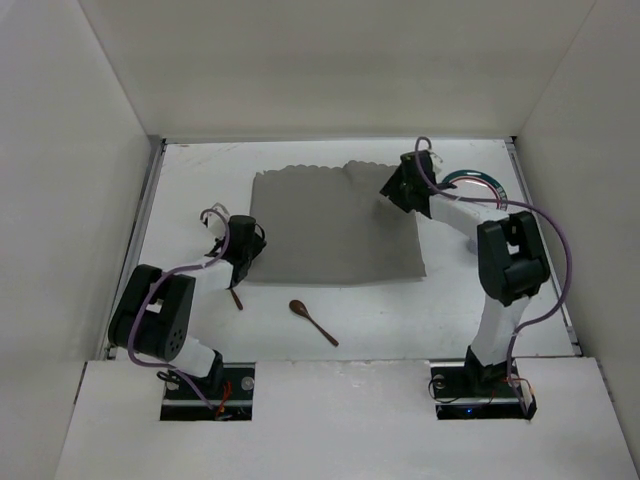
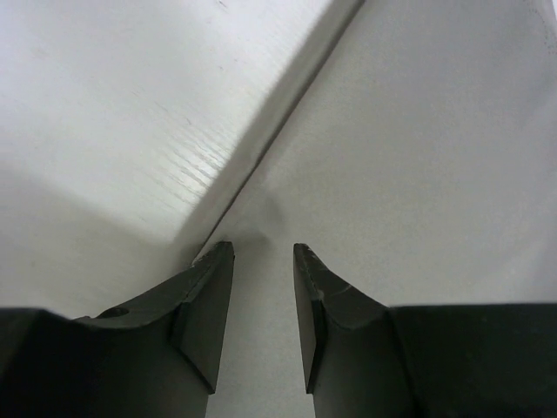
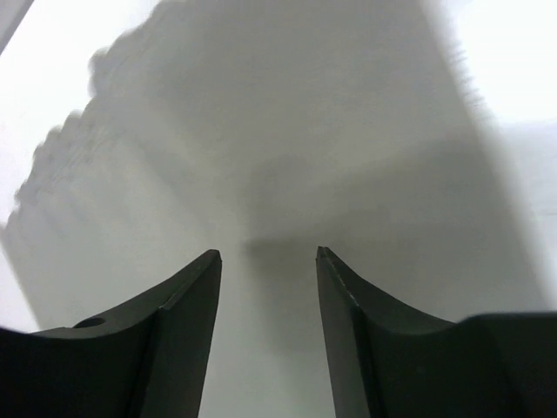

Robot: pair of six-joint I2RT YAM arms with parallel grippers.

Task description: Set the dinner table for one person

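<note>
The dinner table [image 1: 200,190] is a white surface with a grey cloth mat [image 1: 330,225] lying in its middle. My left gripper [image 1: 240,262] is at the mat's near-left corner. In the left wrist view it [image 2: 264,252] stands open over the mat [image 2: 418,157], whose edge runs diagonally past the left fingertip, with bare table [image 2: 104,104] beyond. My right gripper [image 1: 392,190] is at the mat's far-right corner. It [image 3: 268,252] is open just above the mat [image 3: 287,131], with nothing between the fingers.
A brown wooden spoon [image 1: 312,320] lies on the table in front of the mat. Another brown utensil [image 1: 236,297] pokes out below the left gripper. A plate with a teal rim [image 1: 470,176] sits at the far right, partly behind the right arm. White walls surround the table.
</note>
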